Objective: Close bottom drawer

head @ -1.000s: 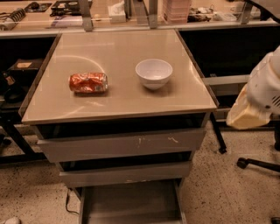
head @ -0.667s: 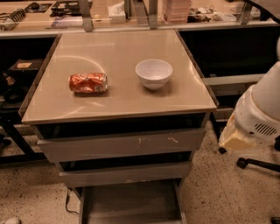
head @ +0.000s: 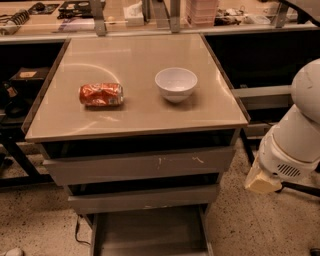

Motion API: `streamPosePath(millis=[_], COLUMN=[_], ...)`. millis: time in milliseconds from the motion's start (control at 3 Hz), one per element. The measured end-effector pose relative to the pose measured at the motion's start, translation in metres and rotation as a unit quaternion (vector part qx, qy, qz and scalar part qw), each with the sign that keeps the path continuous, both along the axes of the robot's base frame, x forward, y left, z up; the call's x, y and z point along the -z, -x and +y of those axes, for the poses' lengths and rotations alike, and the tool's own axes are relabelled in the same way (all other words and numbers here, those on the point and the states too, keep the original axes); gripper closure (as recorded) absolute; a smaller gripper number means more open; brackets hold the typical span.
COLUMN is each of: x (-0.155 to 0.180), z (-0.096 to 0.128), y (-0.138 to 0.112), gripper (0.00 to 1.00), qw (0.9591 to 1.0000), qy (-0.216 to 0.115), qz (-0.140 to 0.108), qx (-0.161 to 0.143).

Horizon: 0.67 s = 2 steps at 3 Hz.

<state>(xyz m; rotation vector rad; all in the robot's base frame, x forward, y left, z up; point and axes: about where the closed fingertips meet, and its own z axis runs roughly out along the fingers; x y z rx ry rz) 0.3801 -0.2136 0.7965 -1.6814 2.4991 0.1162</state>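
Observation:
The bottom drawer (head: 150,231) is the narrowest of three grey drawers. It is pulled out toward me, and its shallow grey tray shows at the bottom edge of the camera view. Its front is cut off by the frame. The mid-width drawer (head: 144,198) and the widest drawer (head: 137,165), which has white scratch marks, stick out a little above it. My gripper (head: 261,184) hangs at the end of the white arm (head: 295,135). It is to the right of the cabinet, about level with the cabinet top, and it touches nothing.
A crushed orange can (head: 101,94) and a white bowl (head: 175,84) sit on the beige cabinet top (head: 135,117). A cluttered shelf (head: 150,15) runs along the back. A black chair base (head: 300,187) stands on the speckled floor at right.
The arm has dropped lower beside the cabinet's right side, bringing the gripper down from above the top surface to about top-surface height. The drawers, can and bowl have not moved.

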Motion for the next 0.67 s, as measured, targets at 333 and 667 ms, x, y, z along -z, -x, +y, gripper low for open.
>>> streamPosePath(millis=[333,667], x=[0.040,0.114], z=[0.005,0.013], y=[0.012,0.025], gripper=[1.00,1.00], qw=[0.9997,0.9986], qy=[-0.007,-0.008], qz=[0.020,0.050], qx=[0.007,0.016])
